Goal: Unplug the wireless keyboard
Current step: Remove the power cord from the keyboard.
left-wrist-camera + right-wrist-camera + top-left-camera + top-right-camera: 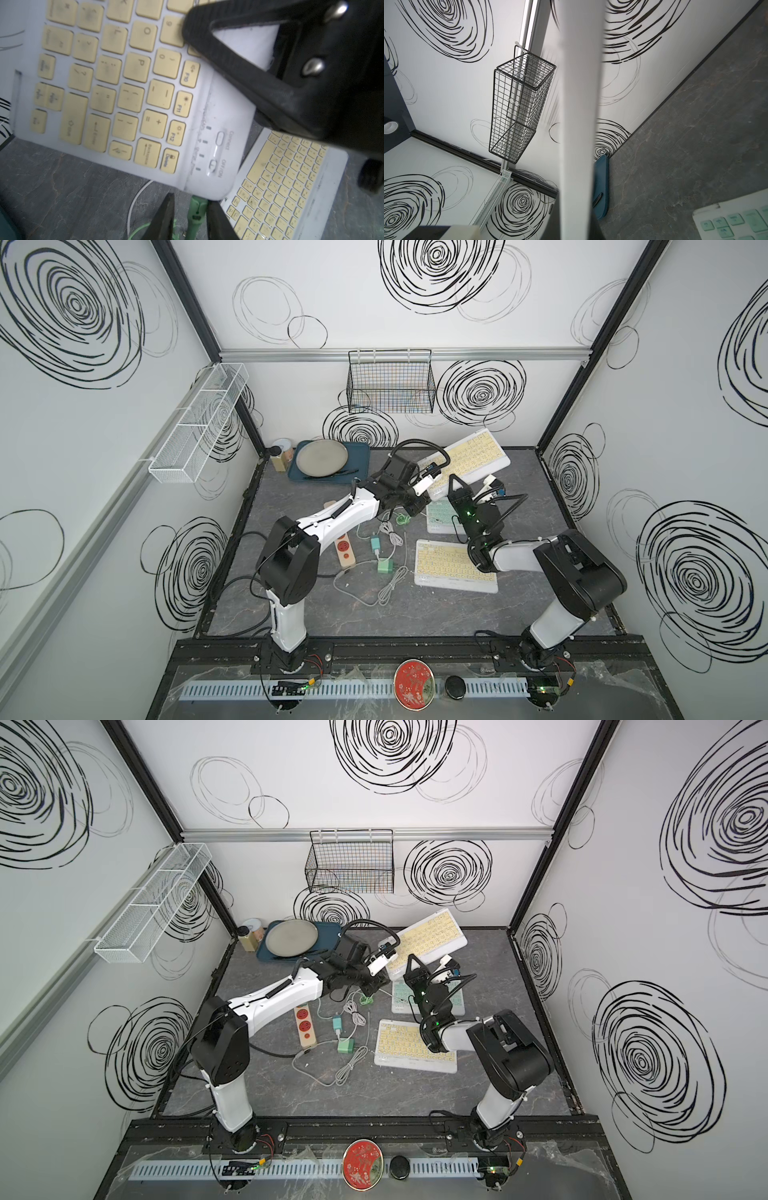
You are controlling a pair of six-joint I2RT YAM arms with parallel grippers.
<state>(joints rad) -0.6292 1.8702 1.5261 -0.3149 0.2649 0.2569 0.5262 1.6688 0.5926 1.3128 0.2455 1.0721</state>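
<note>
Closest to the lens in the left wrist view, the left pincer (192,200) stands part-open astride a green plug (196,216). One finger (218,226) lies against the plug, and the other leaves a gap.

Most things rest on the dark marbled tabletop (332,614). Above it is the wireless keyboard (473,456), white with yellow keys, held aslant by the right pincer. The green plug meets the corner of the keyboard end nearest the left pincer, by the Off/On switch.

The right pincer (454,481) is clamped on that same end. The left wrist view shows one of its black fingers flat on the key face. The right wrist view shows the white slab edge-on between its jaws.

Beyond the left pincer, on its outer side, a blue tray (361,460) bears a grey plate (321,457). Behind the right pincer, under its arm, lie a small yellow-keyed keyboard (455,566) and a mint-keyed keyboard (440,516). Behind the left pincer are a wooden power strip (344,549), loose white cables (390,556) and a green charger (385,565).
</note>
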